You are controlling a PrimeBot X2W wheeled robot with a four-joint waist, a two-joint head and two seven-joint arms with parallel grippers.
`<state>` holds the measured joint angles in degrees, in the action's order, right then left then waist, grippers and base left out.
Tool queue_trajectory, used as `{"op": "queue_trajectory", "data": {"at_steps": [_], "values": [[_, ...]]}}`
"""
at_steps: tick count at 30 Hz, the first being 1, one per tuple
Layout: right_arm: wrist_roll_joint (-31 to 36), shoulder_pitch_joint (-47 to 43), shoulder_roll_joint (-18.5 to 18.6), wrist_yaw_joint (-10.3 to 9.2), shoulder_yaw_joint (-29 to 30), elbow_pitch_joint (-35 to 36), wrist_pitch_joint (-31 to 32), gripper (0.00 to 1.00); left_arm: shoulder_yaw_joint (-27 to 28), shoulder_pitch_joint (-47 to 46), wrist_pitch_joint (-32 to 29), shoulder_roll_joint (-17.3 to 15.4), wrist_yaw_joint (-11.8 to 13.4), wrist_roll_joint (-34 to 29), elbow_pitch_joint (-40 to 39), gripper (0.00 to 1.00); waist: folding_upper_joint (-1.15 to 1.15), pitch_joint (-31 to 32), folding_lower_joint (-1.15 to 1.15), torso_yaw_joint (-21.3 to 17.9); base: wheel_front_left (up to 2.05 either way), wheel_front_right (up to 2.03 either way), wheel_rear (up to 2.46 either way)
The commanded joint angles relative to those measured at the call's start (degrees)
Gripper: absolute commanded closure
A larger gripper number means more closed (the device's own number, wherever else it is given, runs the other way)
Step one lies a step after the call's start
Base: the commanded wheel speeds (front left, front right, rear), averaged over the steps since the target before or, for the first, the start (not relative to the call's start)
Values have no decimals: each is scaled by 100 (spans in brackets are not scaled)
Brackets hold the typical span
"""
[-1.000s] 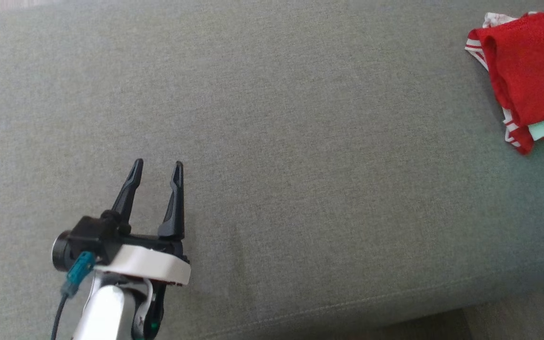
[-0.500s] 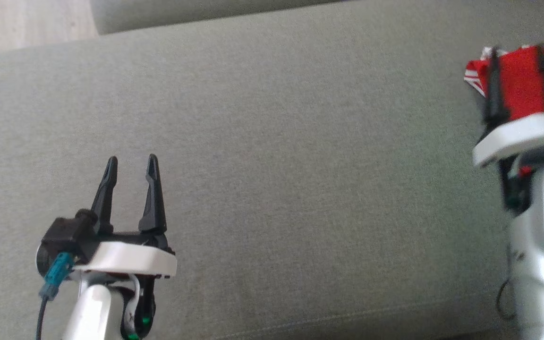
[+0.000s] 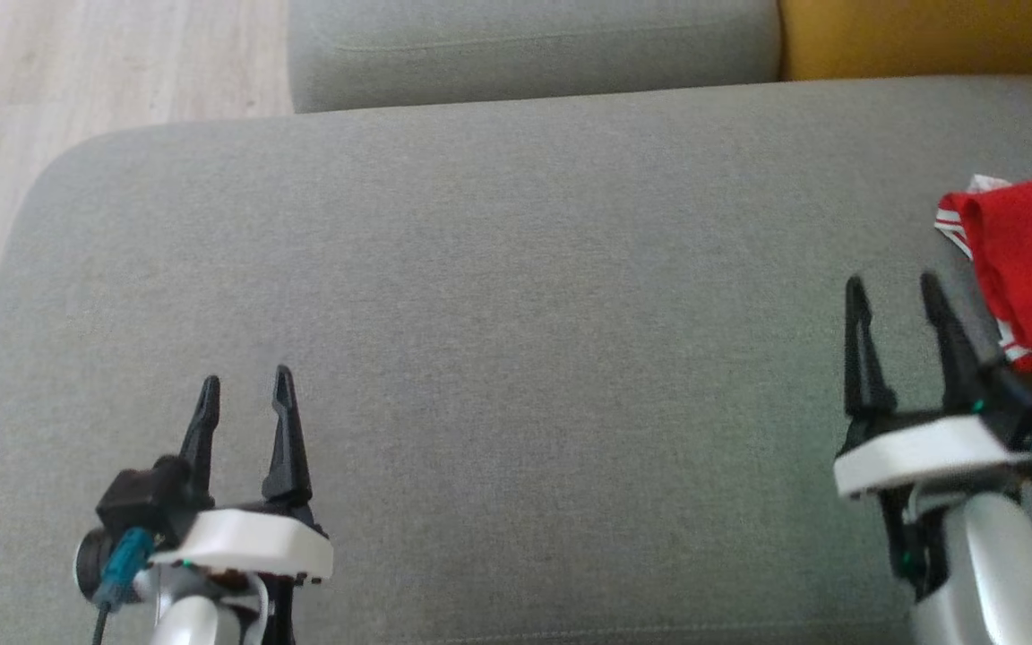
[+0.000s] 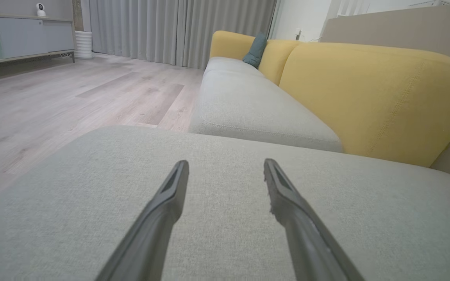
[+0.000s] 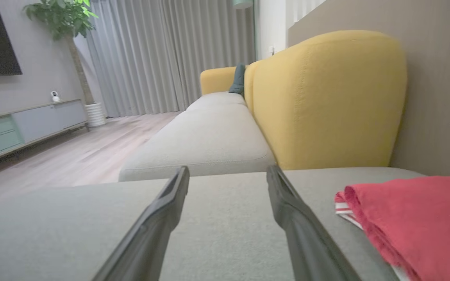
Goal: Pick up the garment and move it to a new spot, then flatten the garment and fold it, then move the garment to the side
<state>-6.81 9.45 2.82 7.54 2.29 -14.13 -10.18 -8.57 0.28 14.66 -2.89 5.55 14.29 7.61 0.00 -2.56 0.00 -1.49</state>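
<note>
On the grey sofa seat (image 3: 516,269), a red garment (image 3: 1031,260) with white-striped trim is lying folded at the 3 o'clock edge of the head view, running out of the picture. The robot's right claw (image 3: 891,283) is hovering at 4 o'clock, its two dark fingers standing apart and gripping nothing. The cloth is lying just beside it at its 1 o'clock, not touching. The left claw (image 3: 245,381) is waiting at 7 o'clock, well apart from the garment, its fingers likewise spread and empty over bare upholstery. A yellow backrest (image 3: 928,36) is showing at 1 o'clock and a pale wood floor (image 3: 77,72) at 10 o'clock.

The cloth is looking soft, thin and light. It is likely going to sag and fall open once lifted rather than hold its shape, though it is not looking fragile. It is lying in layers, with a rounded fold facing the right claw and the striped hem peeking out beneath, so a pinch on the top layer alone is risking peeling the pile apart. The safer hold, on this judgement, is low on that near fold, with the fingers closing through all the layers at once. The left claw is looking well placed to come across for a second corner if the garment is to be spread flat.
</note>
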Motion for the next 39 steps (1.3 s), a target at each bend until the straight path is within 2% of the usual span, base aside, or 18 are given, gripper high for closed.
{"op": "queue_trajectory", "data": {"at_steps": [1, 14, 36, 37, 39], "values": [[-29, 111, 8, -5, -150, 232, -56, 0, 193, -102, 34, 0, 34, 9, -143, 0, 0, 26, 0, 43, 0, 0, 0], [-262, -456, 7, -5, -535, 271, -163, 0, 70, 10, 34, 1, 29, 20, 96, 0, 0, 93, 0, 243, 0, 0, 0], [-273, -547, 6, -5, -546, 199, -137, 0, 73, 139, 34, 1, 38, -40, 7, 0, 0, 194, 0, 221, 0, 0, 0], [-228, -665, -16, 0, -396, 15, -124, 100, -92, 315, 0, 1, -4, -6, 211, 100, 0, 195, 0, 221, 0, 0, 0], [-230, -702, -23, 0, -398, -169, -123, 100, -103, 344, -2, 2, -4, -2, 395, 100, 0, 196, 0, 220, 0, 0, 0]]}}
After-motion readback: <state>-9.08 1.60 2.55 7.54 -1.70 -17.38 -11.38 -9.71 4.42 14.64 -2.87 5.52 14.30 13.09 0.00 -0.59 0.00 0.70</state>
